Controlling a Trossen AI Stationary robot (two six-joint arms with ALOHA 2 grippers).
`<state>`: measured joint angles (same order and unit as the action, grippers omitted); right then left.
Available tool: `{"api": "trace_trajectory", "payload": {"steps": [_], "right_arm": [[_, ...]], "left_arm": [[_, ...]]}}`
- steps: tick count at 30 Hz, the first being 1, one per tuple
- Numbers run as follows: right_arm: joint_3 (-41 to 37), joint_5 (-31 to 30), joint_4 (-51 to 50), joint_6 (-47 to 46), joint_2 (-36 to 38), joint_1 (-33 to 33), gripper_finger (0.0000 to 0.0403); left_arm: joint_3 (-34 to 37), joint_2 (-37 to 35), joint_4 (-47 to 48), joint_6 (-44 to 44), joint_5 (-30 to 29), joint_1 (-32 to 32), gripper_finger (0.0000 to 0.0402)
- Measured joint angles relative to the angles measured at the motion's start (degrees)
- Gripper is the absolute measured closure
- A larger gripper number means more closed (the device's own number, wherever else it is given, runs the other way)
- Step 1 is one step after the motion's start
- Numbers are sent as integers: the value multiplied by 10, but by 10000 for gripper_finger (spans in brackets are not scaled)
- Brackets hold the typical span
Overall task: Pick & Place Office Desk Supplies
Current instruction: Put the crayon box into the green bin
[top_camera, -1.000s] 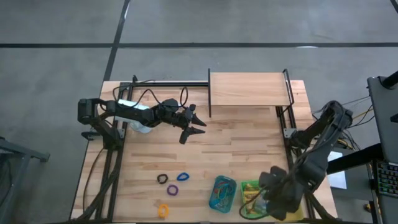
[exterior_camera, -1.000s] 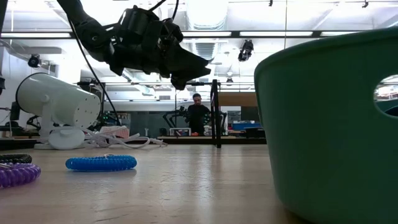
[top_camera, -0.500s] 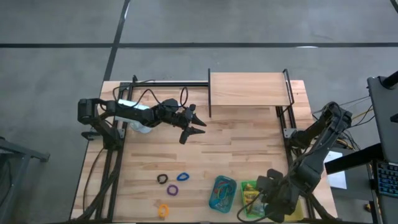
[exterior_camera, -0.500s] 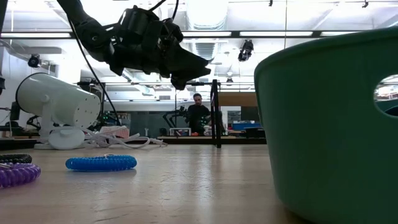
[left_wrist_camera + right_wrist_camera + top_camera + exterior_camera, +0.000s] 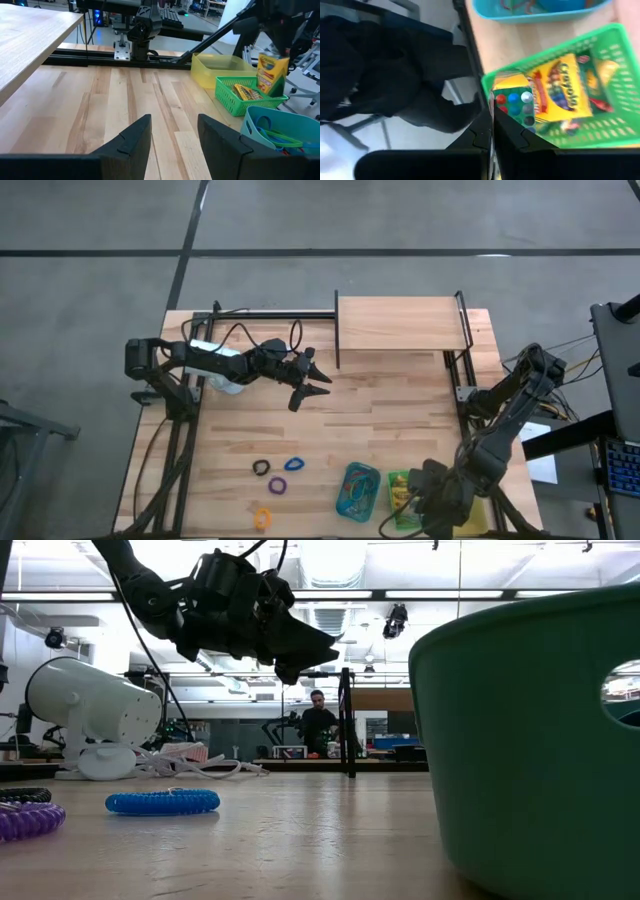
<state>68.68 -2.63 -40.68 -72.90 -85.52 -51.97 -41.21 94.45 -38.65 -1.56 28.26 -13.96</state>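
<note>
**Wooden desk with trays and loops**

On the desk (image 5: 390, 420), the right end effector (image 5: 408, 498), fingers pressed together on a crayon box (image 5: 272, 69), hung above the green tray (image 5: 401, 485). Coloured loops (image 5: 277, 470) lay nearby. Farther back, the left end effector (image 5: 318, 383) hovered, spread and empty.

The brand name "Crayola" reads along the face of the yellow-and-green crayon box (image 5: 555, 95) lying in the green basket (image 5: 615, 60) at the near right of the table. A second crayon box (image 5: 271, 72) of the same colours hangs above that basket in the left wrist view, but the lettering on it is too small to read. No other text, number or sign can be read anywhere else in the scene.
</note>
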Motion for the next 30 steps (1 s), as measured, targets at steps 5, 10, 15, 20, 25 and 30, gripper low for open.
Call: {"api": "trace_trajectory", "payload": {"steps": [5, 10, 15, 20, 25, 30], "right_arm": [[-15, 13, 12, -2, 0, 0, 394], [-37, 13, 12, 1, 0, 0, 394], [-59, 11, 10, 11, 1, 4, 394], [-71, 13, 8, 11, 1, 11, 394], [-75, 12, 5, 11, 4, 20, 394], [-84, 11, 1, 24, 4, 24, 394]], "left_arm": [[0, 0, 0, 0, 0, 0, 236], [0, 0, 0, 0, 0, 0, 236], [0, 0, 0, 0, 0, 0, 236], [0, 0, 0, 0, 0, 0, 236], [0, 0, 0, 0, 0, 0, 236], [0, 0, 0, 0, 0, 0, 236]]}}
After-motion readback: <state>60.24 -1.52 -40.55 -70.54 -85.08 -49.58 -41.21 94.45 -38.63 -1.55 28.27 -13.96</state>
